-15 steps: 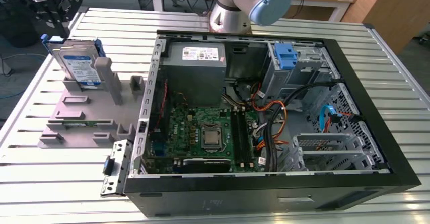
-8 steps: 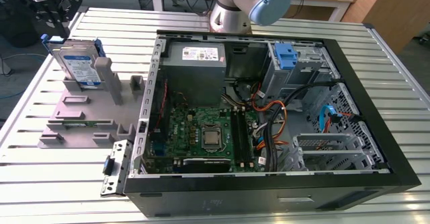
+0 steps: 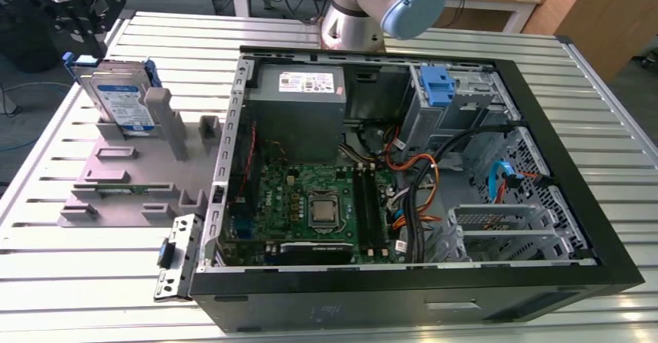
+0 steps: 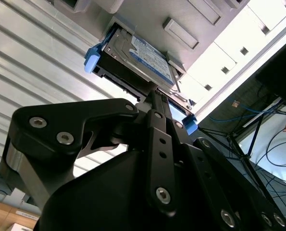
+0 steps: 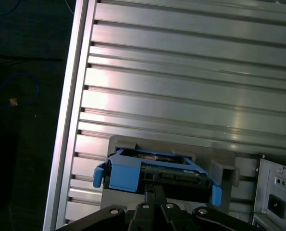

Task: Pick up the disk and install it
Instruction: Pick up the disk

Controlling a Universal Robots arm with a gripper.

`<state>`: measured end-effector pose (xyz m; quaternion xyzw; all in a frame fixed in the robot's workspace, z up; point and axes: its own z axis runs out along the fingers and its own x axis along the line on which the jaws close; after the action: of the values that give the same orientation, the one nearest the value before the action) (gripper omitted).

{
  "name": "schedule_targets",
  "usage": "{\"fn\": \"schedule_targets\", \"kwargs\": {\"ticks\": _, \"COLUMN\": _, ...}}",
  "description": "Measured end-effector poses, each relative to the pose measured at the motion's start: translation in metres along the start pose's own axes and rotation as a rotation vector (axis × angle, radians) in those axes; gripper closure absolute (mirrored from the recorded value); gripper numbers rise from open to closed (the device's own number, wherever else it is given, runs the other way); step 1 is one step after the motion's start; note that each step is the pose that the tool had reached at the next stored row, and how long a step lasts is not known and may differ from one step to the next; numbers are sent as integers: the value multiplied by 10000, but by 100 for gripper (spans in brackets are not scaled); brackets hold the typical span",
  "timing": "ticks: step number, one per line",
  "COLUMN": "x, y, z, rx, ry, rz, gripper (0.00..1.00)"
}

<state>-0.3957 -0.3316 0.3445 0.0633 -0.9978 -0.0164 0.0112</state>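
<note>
First wrist view: we log the fingers point(image 5: 161, 196) drawn together with nothing between them. The disk point(image 5: 157, 168), edge-on in its blue rails, lies just ahead of their tips.

Second wrist view: the fingers point(image 4: 155, 120) are closed the same way. The disk point(image 4: 143, 50) sits just beyond them in the grey holder point(image 4: 147, 19).

Exterior view: the disk point(image 3: 119, 100) stands upright in that holder point(image 3: 123, 173) on the table point(image 3: 62, 281), below the fingers. The open computer case point(image 3: 411, 297) lies well off to one side of them.

We judge the pick-up not yet made and the installing all left to do.

Open black computer case point(image 3: 411, 300) was laid on the slatted aluminium table point(image 3: 62, 274), green motherboard point(image 3: 293, 193) and grey boxy power supply point(image 3: 298, 104) left exposed, grey plastic fixture point(image 3: 123, 181) parked just beside.
</note>
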Motion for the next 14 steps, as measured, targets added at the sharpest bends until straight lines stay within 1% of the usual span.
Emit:
{"fn": "schedule_targets", "kwargs": {"ticks": 2, "x": 0, "y": 0, "z": 0, "rx": 1, "ry": 3, "rz": -90, "gripper": 89}}
{"fn": "schedule_targets", "kwargs": {"ticks": 8, "x": 0, "y": 0, "z": 0, "rx": 3, "ry": 6, "rz": -141, "gripper": 89}}
{"fn": "schedule_targets", "kwargs": {"ticks": 12, "x": 0, "y": 0, "z": 0, "rx": 13, "ry": 21, "rz": -626, "gripper": 89}}
{"fn": "schedule_targets", "kwargs": {"ticks": 14, "x": 0, "y": 0, "z": 0, "rx": 13, "ry": 23, "rz": -646, "gripper": 89}}
